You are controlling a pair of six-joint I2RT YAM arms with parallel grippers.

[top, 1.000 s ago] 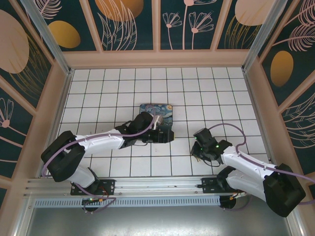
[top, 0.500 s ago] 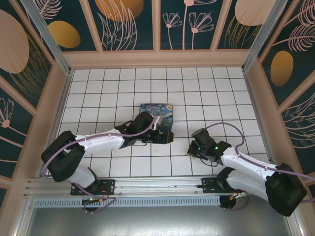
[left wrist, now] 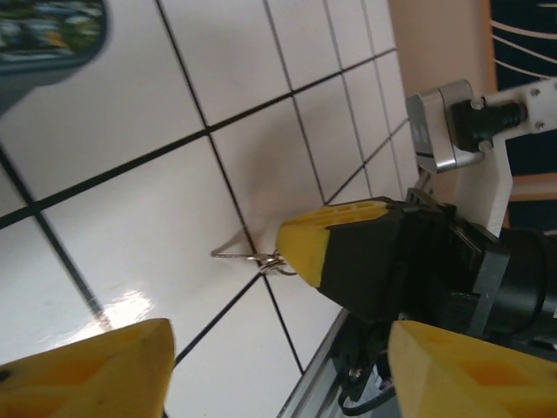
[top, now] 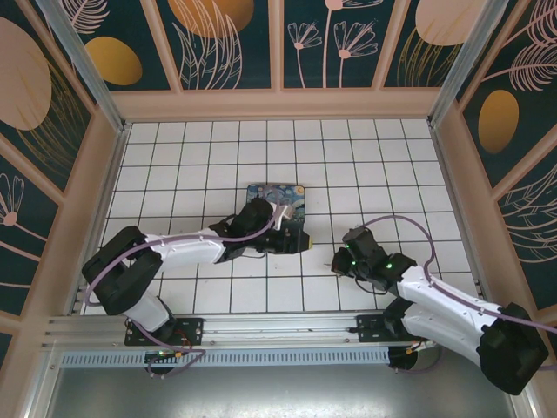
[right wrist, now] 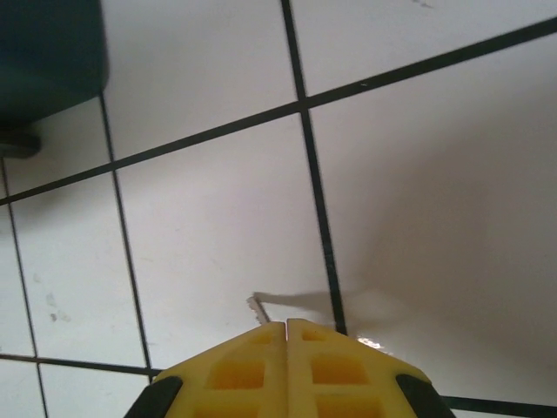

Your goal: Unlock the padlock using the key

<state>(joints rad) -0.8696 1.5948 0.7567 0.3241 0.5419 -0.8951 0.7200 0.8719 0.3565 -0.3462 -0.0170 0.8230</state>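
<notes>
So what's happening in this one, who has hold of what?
The right gripper is shut on the key, whose thin tip pokes out past the fingertips just above the tiled floor. The left gripper hangs open with nothing between its fingers, near the swirl-painted box and facing the right one. The key's tip is free, not in a lock yet.

Most of the key (right wrist: 258,306) sticks out past the right pincer's (right wrist: 286,326) pressed pads (right wrist: 244,366). Its thin tip pokes out toward the painted box (left wrist: 48,30), itself a blurred corner cut by the edge. The left pincer's (left wrist: 278,348) 2 fingers (left wrist: 87,370) are cropped at the bottom.
</notes>
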